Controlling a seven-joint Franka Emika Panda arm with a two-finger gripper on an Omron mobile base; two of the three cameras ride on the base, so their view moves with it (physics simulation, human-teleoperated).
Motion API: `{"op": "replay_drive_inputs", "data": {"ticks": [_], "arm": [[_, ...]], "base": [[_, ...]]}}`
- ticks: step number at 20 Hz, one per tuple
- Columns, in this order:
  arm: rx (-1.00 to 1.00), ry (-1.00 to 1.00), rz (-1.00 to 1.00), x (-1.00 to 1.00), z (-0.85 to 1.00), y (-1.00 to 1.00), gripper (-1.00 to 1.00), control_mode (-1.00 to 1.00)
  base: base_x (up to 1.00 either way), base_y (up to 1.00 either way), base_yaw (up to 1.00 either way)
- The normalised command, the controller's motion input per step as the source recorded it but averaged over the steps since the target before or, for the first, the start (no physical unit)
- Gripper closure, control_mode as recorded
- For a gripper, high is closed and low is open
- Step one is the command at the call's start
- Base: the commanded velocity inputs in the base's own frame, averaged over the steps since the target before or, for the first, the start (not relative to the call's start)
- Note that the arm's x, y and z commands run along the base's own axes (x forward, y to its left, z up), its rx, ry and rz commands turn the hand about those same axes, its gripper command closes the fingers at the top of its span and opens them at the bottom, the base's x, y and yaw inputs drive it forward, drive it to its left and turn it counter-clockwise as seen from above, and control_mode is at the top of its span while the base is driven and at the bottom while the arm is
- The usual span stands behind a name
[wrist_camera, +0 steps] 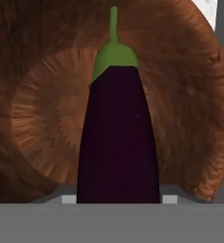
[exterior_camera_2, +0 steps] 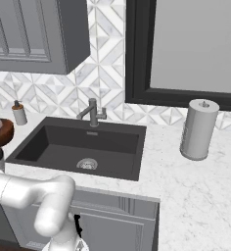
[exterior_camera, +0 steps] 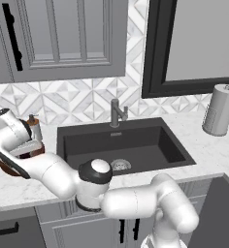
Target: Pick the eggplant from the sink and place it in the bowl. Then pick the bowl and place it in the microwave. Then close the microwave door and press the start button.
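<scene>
While the arm reaches far left over the table, the scene reads as follows:

Arm: white, stretched low from the base across the front of the sink [exterior_camera: 126,145] to the left end of the table [exterior_camera: 213,150]; hand end sits over the bowl [exterior_camera: 12,167] in the left base view.

Jaws: closed partway on the eggplant [wrist_camera: 117,137]; hand view shows the two light grey tips at either side of its lower end, purple body between them.

Eggplant: held, dark purple body with green cap and stem pointing away from the hand, hanging over the inside of the bowl [wrist_camera: 42,114]; can't tell if it touches the bowl floor.

Bowl: reddish-brown wood, on the table left of the sink; mostly hidden by the arm in the left base view, rim edge visible at far left in the right base view [exterior_camera_2: 2,131].

Sink: dark grey basin, round drain in the floor, grey faucet [exterior_camera: 117,112] at the back edge.

Soap bottle [exterior_camera_2: 19,113]: small, brown top, on the table by the backsplash, behind the bowl.

Paper towel roll [exterior_camera: 220,110]: upright on the table, right of the sink, well apart from the bowl.

Cabinets [exterior_camera: 63,38]: grey, black handles, above the table.

Window [exterior_camera_2: 196,49]: dark frame, right of the cabinets.
</scene>
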Motion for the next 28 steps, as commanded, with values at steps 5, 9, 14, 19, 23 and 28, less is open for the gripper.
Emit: {"op": "replay_drive_inputs", "data": {"ticks": [5, 9, 14, 19, 23, 28], "arm": [[0.00, 0.05, 0.00, 0.00, -0.53, 0.01, -1.00, -1.00], [0.00, 0.01, 0.00, -0.03, -0.21, 0.00, -1.00, -1.00], [0.00, -0.04, -0.08, -0.39, 0.01, -0.14, -1.00, -1.00], [0.02, -0.04, -0.15, -0.53, 0.21, -0.53, -1.00, -1.00], [0.03, -0.03, -0.29, -0.11, 0.33, -0.79, -1.00, -1.00], [0.02, -0.04, -0.21, -0.28, 0.30, -0.72, -1.00, -1.00]], "base": [[0.00, 0.00, 0.00], [0.00, 0.00, 0.00], [0.00, 0.00, 0.00], [0.00, 0.00, 0.00], [0.00, 0.00, 0.00], [0.00, 0.00, 0.00]]}}
